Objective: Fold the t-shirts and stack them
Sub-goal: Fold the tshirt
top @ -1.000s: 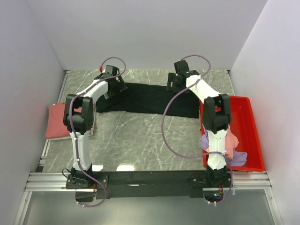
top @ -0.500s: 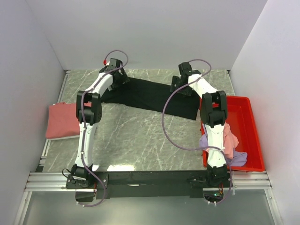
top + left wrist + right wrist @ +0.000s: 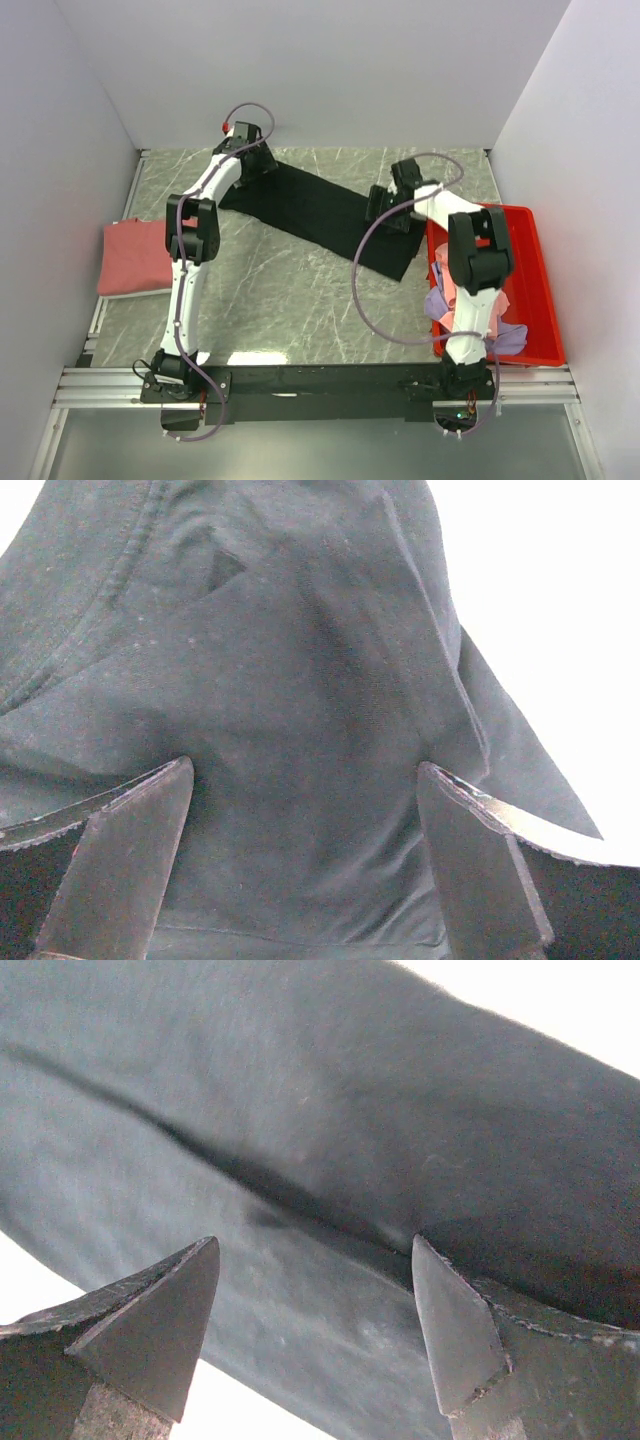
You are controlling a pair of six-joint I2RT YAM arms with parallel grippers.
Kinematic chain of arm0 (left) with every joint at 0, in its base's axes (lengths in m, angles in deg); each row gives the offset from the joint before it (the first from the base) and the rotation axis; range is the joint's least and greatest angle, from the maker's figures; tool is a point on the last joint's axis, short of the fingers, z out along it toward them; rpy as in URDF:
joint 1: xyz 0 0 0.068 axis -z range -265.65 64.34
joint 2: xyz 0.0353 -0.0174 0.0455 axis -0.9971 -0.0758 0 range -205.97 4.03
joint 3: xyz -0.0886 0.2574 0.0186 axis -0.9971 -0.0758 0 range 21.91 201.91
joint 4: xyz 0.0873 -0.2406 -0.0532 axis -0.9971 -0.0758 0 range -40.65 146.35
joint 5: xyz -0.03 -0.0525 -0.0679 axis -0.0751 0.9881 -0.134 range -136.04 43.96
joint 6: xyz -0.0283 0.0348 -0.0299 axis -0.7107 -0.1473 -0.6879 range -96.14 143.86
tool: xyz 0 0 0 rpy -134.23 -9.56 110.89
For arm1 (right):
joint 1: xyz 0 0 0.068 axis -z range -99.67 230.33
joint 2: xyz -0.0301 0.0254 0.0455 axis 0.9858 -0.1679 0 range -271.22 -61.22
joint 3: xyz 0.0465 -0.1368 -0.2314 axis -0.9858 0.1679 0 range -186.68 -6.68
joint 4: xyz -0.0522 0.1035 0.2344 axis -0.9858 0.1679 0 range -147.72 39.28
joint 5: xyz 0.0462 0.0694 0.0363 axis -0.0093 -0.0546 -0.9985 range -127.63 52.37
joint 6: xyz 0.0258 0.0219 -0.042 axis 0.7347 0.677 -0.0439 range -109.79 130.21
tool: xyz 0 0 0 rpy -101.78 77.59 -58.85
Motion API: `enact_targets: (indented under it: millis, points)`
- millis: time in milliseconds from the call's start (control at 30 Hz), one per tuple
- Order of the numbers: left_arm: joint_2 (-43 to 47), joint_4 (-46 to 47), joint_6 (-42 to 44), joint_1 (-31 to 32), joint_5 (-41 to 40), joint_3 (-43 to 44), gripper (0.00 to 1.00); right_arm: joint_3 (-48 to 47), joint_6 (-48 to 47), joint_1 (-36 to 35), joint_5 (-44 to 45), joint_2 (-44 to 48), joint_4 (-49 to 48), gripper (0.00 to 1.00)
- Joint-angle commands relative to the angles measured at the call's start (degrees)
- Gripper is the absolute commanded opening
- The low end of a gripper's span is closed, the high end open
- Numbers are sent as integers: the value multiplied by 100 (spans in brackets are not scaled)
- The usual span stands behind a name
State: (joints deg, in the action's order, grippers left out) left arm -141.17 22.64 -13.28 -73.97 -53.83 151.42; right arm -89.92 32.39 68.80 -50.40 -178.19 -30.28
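Black t-shirt (image 3: 320,208) beside red bin (image 3: 527,270)

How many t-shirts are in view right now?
4. Black shirt spread in the middle; salmon-red shirt folded at far left; pink shirt and lavender shirt bunched in the red bin on the right. More may be hidden in the bin.

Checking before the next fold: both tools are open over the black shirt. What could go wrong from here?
1. The black t-shirt lies slanted across the table, so a fold started now would likely come out crooked.
2. Its right end sits right beside the red bin; a pull that way could drape it over the rim.
3. A crease runs under the open right tool; closing there may pinch several layers.
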Motion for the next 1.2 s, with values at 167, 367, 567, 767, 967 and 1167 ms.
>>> enact_targets:
  millis: [167,367,567,767,967,1167]
  points:
    - [-438,612,-601,97,1122,39,99,2678,718,-1262,-322,1676,-397,84]
    - [-465,1086,-619,466,1473,-190,100,3428,1104,-2669,-682,2169,-617,84]
    - [-614,1621,-925,713,1807,-146,99,3359,1254,-3302,-560,2327,-652,84]
    - [-807,2438,-1540,757,1948,-76,99,3402,1307,-3619,-357,2477,-503,84]
    - [-843,3002,-1656,765,2115,21,99,3684,1439,-3848,-358,2600,-591,85]
    - [-299,2792,-1033,809,1764,91,99,3657,1474,-4102,-59,3030,-512,85]
